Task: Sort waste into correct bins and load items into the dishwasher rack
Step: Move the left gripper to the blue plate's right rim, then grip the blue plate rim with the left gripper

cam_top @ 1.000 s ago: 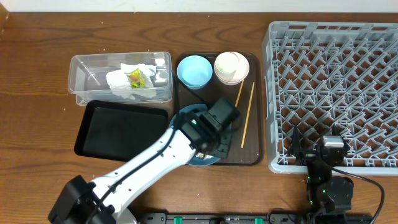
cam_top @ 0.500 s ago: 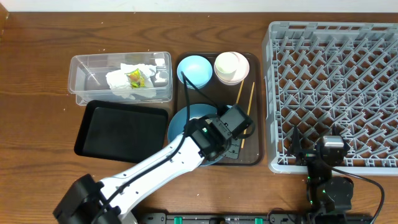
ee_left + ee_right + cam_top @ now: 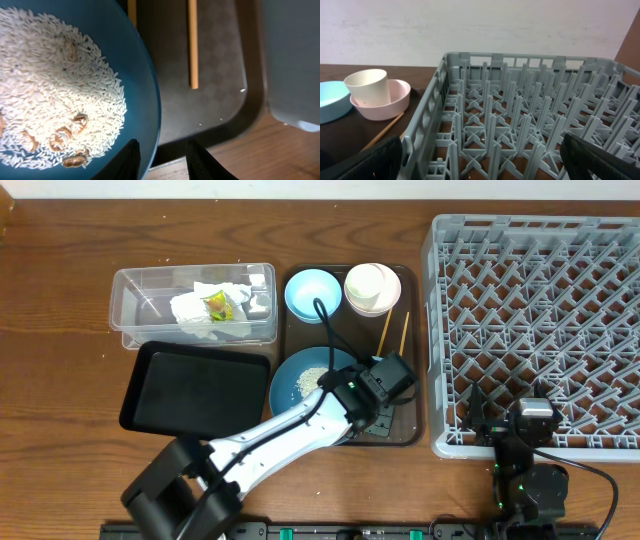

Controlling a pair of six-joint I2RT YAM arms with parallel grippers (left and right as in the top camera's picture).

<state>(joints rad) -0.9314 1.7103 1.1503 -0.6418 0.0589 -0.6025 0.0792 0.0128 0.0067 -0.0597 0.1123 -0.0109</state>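
Your left gripper [image 3: 161,150] sits at the right edge of the dark-blue plate [image 3: 135,65], jaws part-way apart and straddling the rim. One finger is over the inside of the plate and the other is outside, with bare tray showing between it and the rim, so it isn't clamped on anything. The plate lies flat on the brown tray [image 3: 220,75] with a pile of rice [image 3: 55,90] on it, plus a few brown bits. The chopsticks [image 3: 192,45] lie on the tray just right of the plate, apart from it. At the back of the tray you have the light-blue bowl [image 3: 312,292] and, beside it, the pink bowl [image 3: 395,100] with the white cup [image 3: 367,85] standing in it. The napkin [image 3: 200,315] and wrapper [image 3: 217,305] are in the clear tub [image 3: 140,300], with the black tray [image 3: 190,390] just in front of it. Your right gripper [image 3: 480,142] is spread wide with nothing in it, at the near edge of the grey rack [image 3: 540,300].
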